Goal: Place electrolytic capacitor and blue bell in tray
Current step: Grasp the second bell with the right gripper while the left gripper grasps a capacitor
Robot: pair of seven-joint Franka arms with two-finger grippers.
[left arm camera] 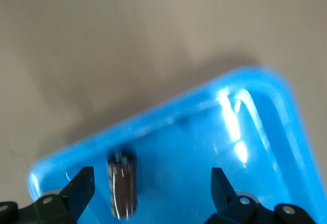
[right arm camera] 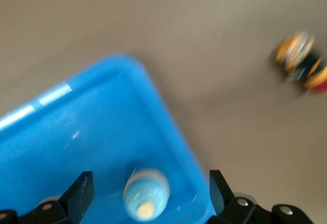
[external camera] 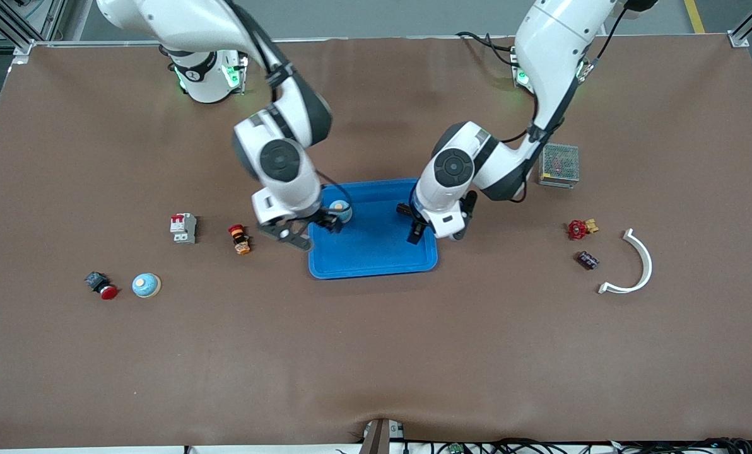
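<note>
Both parts lay in the tray, the blue bell below the right gripper and the electrolytic capacitor below the left gripper, both with jaws apart; another blue bell remained on the table.

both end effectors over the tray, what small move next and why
Probably lift both straight up. The left end effector is open above the electrolytic capacitor, the right end effector open above the blue bell; both parts lie in the tray, apparently released.
</note>
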